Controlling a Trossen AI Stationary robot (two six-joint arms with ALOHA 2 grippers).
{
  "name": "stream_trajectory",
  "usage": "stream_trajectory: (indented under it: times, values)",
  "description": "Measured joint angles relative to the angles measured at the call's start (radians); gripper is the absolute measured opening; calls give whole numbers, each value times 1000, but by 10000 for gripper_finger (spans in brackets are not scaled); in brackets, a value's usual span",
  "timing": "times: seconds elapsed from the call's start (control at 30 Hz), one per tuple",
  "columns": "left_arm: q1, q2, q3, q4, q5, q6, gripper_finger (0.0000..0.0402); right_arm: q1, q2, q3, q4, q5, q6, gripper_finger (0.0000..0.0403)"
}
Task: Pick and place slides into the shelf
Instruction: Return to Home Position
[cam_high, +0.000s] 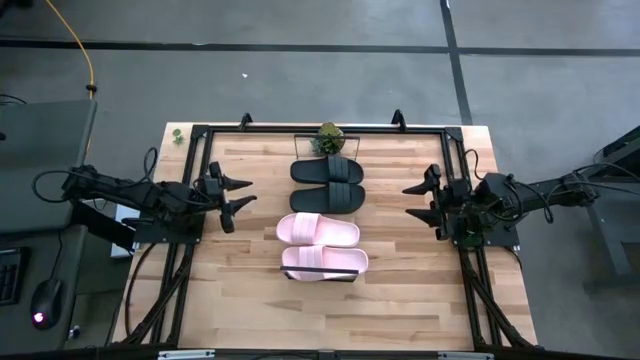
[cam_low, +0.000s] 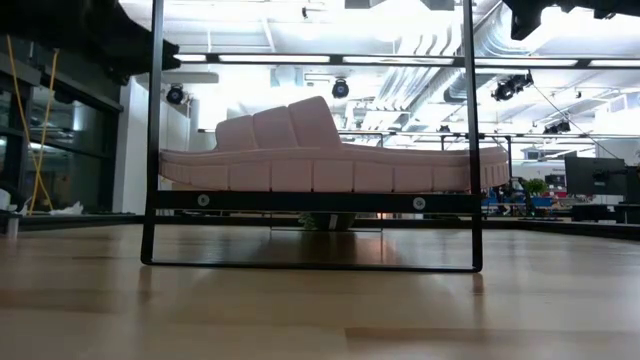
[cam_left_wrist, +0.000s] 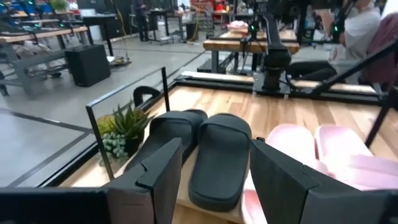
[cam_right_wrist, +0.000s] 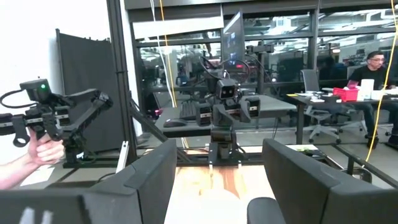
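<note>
Behind pink slide (cam_low: 330, 165), blk pair (cam_high: 327, 183) hidden.

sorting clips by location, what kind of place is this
Probably a robotics lab or open workshop: exposed ceiling ducts, rows of workbenches, and a person seated at a desk.

black slides (cam_high: 327, 183) | pale pink slides (cam_high: 320, 246) | shelf (cam_low: 310, 201) light wood, black frame | plant (cam_high: 328, 137) green | tabletop (cam_high: 250, 300) light wood
</note>
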Motion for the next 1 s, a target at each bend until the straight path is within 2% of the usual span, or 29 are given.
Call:
stream_trajectory:
  times: [0.13, 0.27, 0.57, 0.83, 1.0]
  values:
    - [0, -7, -10, 27, -8, -4, 172, 0, 0, 0, 0, 0, 0, 229]
    - [0, -7, -10, 22, 31, -2, 172, 0, -4, -31, 45, -12, -3, 229]
    - [0, -8, -10, 37, 77, -2, 172, -35, -70, -234, 368, 1, -17, 229]
    - [0, -29, -96, 197, 78, 30, 172, -54, -120, -247, 350, -52, 2, 229]
    - [0, -73, -128, 210, 83, 38, 172, -54, -126, -247, 354, -57, 0, 229]
